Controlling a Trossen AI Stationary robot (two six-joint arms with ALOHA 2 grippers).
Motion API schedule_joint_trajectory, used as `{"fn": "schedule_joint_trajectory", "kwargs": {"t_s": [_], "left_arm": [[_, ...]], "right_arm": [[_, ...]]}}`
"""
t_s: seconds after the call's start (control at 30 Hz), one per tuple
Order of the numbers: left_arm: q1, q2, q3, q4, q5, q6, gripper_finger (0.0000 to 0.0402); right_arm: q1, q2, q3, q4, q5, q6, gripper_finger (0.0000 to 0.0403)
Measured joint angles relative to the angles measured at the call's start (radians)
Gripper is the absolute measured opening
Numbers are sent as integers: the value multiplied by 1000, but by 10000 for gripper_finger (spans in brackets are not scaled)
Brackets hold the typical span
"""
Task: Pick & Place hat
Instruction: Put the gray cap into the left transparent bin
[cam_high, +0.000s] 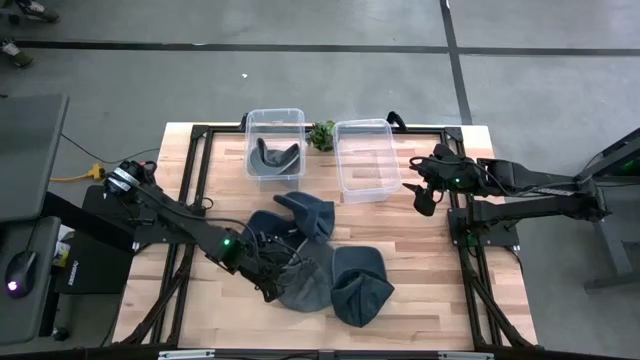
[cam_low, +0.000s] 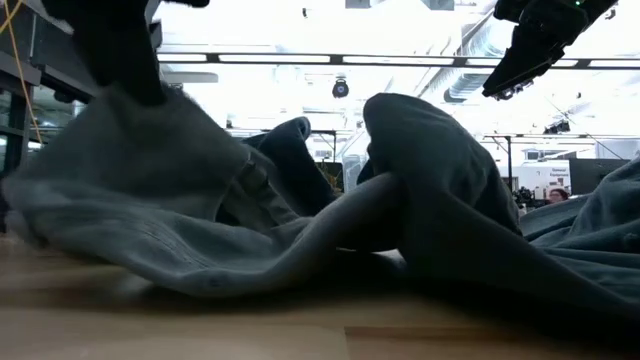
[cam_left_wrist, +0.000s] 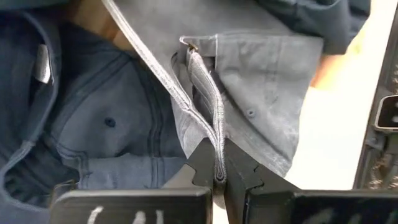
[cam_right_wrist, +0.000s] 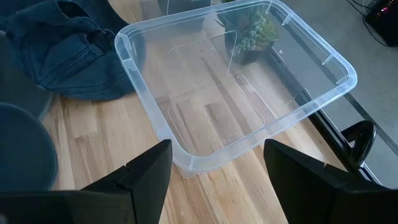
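Several dark blue-grey caps lie heaped in the middle of the table; one more cap sits inside the left clear bin. My left gripper is low at the heap's left side, shut on a grey cap. In the low view that cap rises at the left below the dark gripper. My right gripper hovers open above the table, just right of the right clear bin, touching nothing. My left gripper pinches a raised fold of the grey cap's edge between its two fingers, the folded seam running out along and away from the fingertips. Several layers are gathered in the pinch. The cap's body still lies on the other caps and the table.
Two clear plastic bins stand side by side at the table's far edge, with a small green plant between them. The right bin holds nothing. Bare wood lies right of the heap. Black frame rails border the tabletop.
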Motion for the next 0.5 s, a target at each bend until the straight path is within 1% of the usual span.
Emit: {"fn": "schedule_joint_trajectory", "kwargs": {"t_s": [0.27,0.5], "left_arm": [[0,0,162,-175,-12,23,3],[0,0,279,-268,-24,60,3]], "right_arm": [[0,0,0,0,0,0,249],[0,0,0,0,-3,0,249]]}}
